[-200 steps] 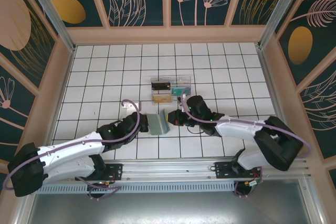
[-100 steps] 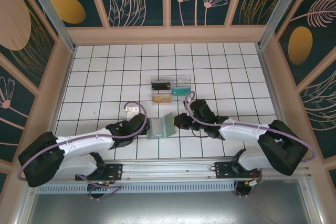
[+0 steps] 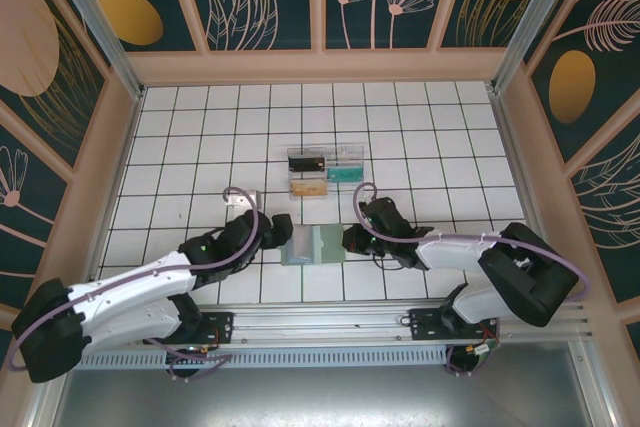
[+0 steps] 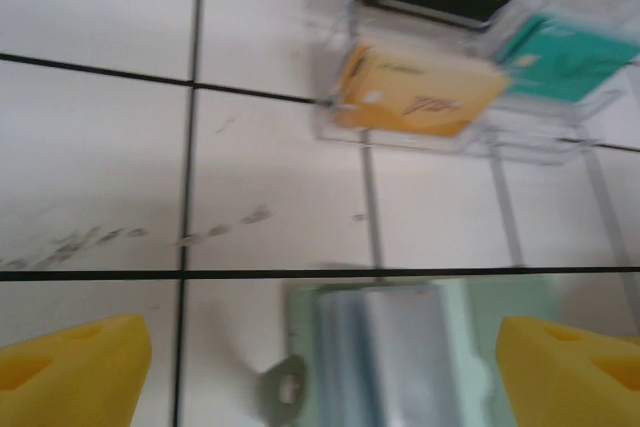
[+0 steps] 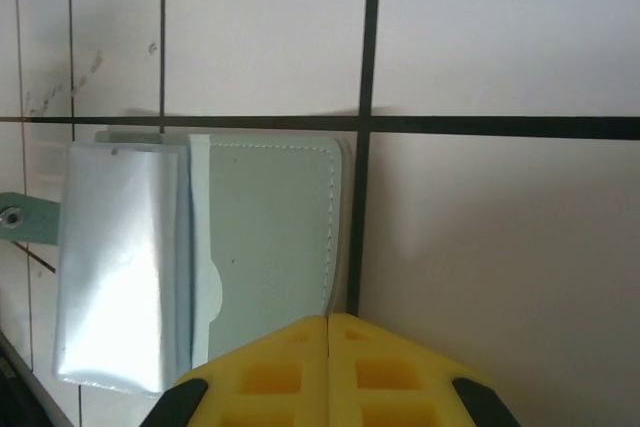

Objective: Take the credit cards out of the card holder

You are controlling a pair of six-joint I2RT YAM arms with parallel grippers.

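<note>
Standing at the table (image 3: 190,127), one finds the card holder (image 3: 313,244) lying opened flat on the white tiles, close to the near edge and between the two arms; its blue-grey panel is on the left and its grey-green stitched panel on the right, with a small snap tab (image 4: 285,392) sticking out of the left side; no card can be made out in its pockets; left gripper (image 3: 284,231) released, its yellow fingers (image 4: 75,367) spread wide either side of the holder's left end and apart from it; right gripper (image 3: 351,239) clenched, tips pressed together at the holder's right edge, grasping nothing; whether those tips touch the leather cannot be told; clear tray (image 3: 325,172) sits further back on the table, well apart from the holder; three credit cards (image 4: 420,97) lie in its compartments, one orange, one teal, one dark; left wrist view blurred, so card print is unreadable
</note>
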